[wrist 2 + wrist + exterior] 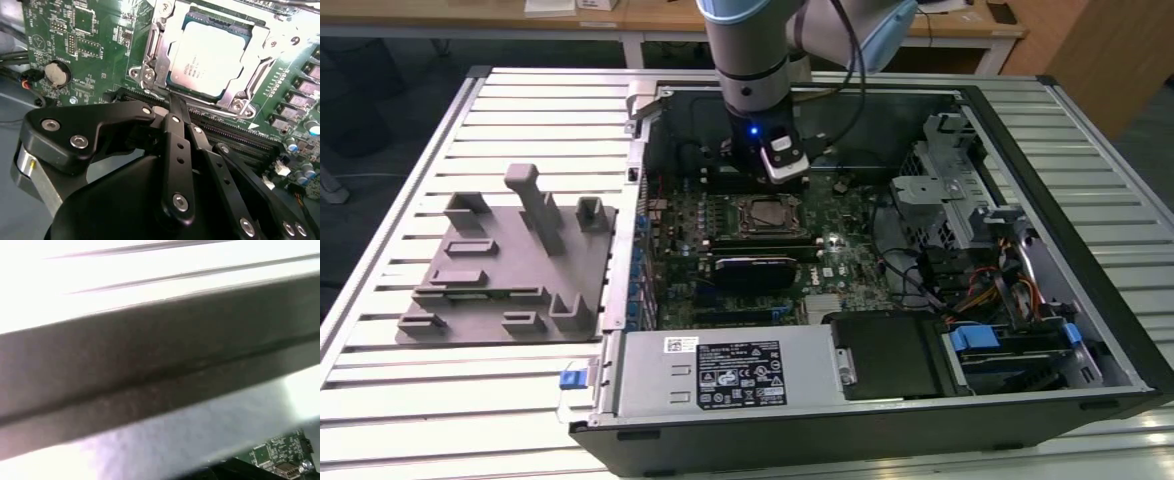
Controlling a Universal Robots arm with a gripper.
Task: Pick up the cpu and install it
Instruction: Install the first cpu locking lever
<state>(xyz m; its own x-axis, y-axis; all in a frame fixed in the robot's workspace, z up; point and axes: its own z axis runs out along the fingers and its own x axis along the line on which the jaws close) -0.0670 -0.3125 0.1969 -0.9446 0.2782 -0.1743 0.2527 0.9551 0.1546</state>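
**CPU seated in socket, pincer parked just beside it**

I see the cpu [210, 59] lying flat inside the socket frame [159, 60] on the motherboard [85, 45], so placement looks done. In the second wrist view my pincer [172, 107] hangs near the frame's 6 o'clock edge, fingers together, gripping nothing. The open computer case [1067, 330] holds the board; the grey tray [500, 265] sits at its 9 o'clock on the surface [400, 400].

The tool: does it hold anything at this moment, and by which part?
Nothing is held. In the second wrist view the tool is shut with nothing between its tips, and the cpu lies in the socket frame on the motherboard, apart from the tool.
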